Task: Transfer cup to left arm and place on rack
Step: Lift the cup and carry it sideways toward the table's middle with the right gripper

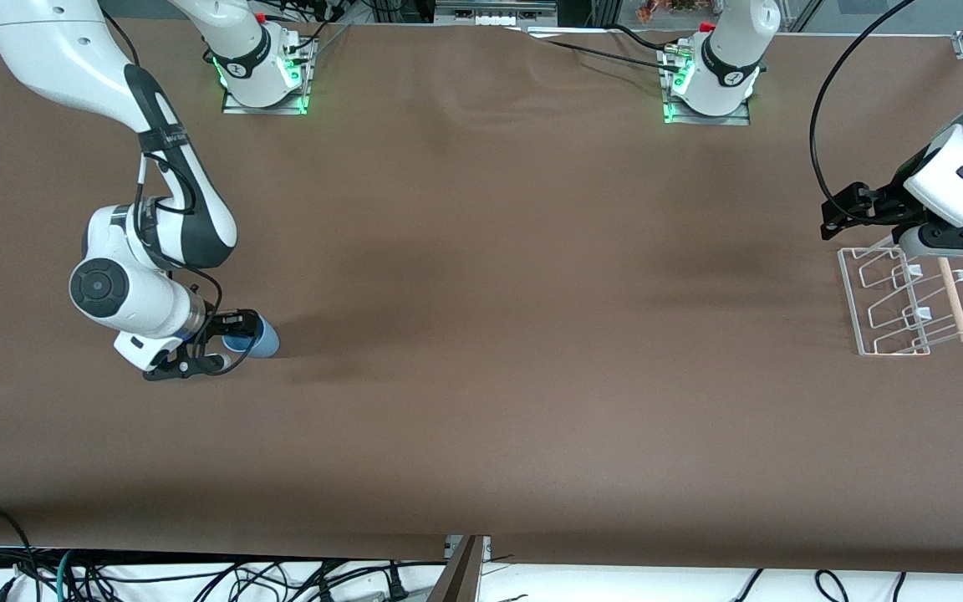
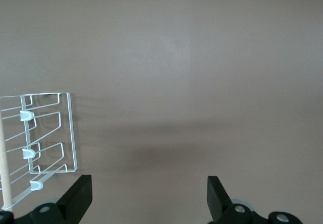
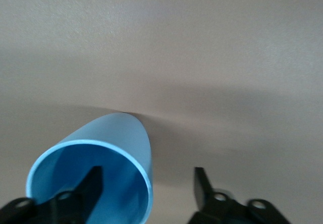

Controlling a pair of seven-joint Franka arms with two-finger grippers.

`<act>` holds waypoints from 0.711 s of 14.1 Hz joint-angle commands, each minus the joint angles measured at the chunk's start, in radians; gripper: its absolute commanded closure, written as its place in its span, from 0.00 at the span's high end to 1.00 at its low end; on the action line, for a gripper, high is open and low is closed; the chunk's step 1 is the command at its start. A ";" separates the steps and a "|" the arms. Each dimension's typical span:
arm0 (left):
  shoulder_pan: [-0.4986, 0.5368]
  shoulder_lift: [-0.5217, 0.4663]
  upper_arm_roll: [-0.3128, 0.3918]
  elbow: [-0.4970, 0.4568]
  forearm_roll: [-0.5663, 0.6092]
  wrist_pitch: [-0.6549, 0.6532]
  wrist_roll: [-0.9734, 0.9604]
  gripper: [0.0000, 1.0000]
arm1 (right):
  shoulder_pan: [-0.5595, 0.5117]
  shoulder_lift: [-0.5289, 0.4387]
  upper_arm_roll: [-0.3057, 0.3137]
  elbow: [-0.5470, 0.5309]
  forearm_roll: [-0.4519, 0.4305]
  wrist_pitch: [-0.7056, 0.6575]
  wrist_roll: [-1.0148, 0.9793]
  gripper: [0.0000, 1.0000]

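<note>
The light-blue cup (image 1: 259, 339) stands upright on the brown table near the right arm's end, with its mouth toward my right gripper (image 1: 226, 341). In the right wrist view the cup (image 3: 101, 156) shows its open rim. My right gripper (image 3: 147, 177) is open and straddles the rim wall, one finger inside the mouth and the other outside, with a gap to the wall. My left gripper (image 1: 920, 234) hangs open and holds nothing, high above the table beside the rack (image 1: 908, 305). In the left wrist view the left gripper (image 2: 149, 182) has bare table between its fingers, and the rack (image 2: 48, 133) lies off to one side.
The rack's wooden dowel (image 1: 954, 301) runs along its side toward the left arm's end of the table. Both arm bases (image 1: 264, 67) (image 1: 711, 79) stand along the table's edge farthest from the front camera. Cables hang below the table's front edge.
</note>
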 commanded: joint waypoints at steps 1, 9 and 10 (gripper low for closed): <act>0.010 -0.016 -0.003 -0.005 -0.020 -0.012 0.018 1.00 | 0.003 0.018 0.000 0.021 -0.017 0.007 0.012 0.00; 0.010 -0.016 -0.003 -0.005 -0.020 -0.012 0.018 1.00 | 0.005 0.004 0.003 0.054 -0.001 -0.008 0.042 0.00; 0.010 -0.016 -0.003 -0.005 -0.020 -0.012 0.018 1.00 | 0.008 -0.008 0.004 0.054 -0.001 -0.022 0.073 0.00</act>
